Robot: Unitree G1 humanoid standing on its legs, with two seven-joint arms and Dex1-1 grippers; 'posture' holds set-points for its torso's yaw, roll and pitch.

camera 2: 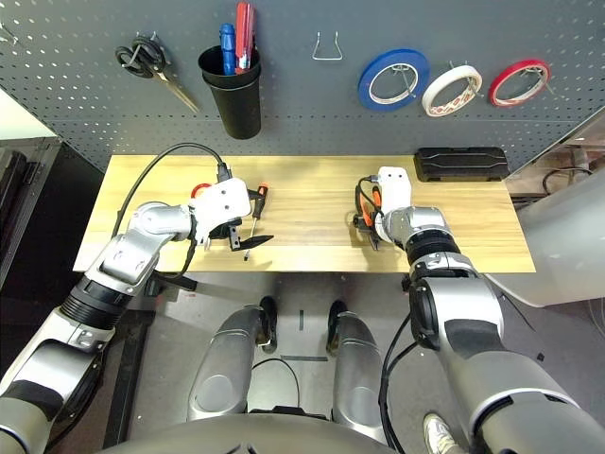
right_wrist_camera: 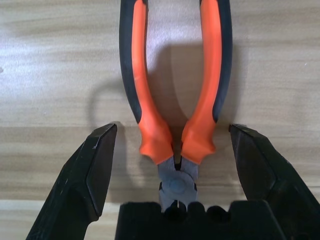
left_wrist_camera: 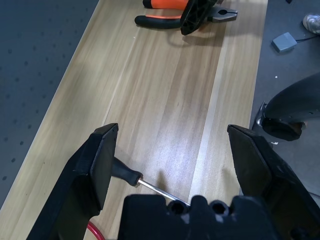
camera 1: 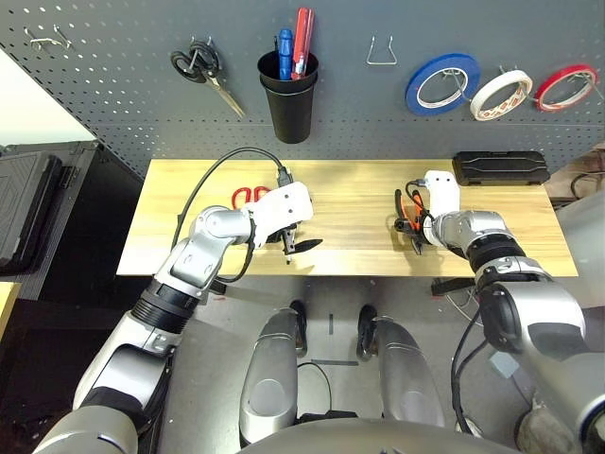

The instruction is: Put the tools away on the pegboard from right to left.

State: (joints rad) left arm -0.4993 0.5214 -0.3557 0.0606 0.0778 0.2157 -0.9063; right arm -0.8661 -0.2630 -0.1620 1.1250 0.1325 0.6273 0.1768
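Orange-and-black pliers (right_wrist_camera: 150, 100) lie on the wooden table (camera 1: 350, 203), right of its middle. My right gripper (right_wrist_camera: 172, 145) is open and low over them, one finger on each side of their head. The slim screwdriver (left_wrist_camera: 127, 175) lies left of the middle. My left gripper (left_wrist_camera: 172, 145) is open above it, with the handle beside one finger (left_wrist_camera: 102, 160). Red-handled scissors (camera 1: 248, 196) stick out from behind my left wrist. The white tape roll (camera 1: 501, 93) hangs at the right of the pegboard (camera 1: 113, 104).
On the pegboard hang black-handled scissors (camera 1: 203, 68), a black cup (camera 1: 288, 95) holding blue and red tools, a bare wire hook (camera 1: 380, 52), a blue tape roll (camera 1: 441, 83) and a red one (camera 1: 565, 87). A black case (camera 1: 499, 166) lies at the table's back right.
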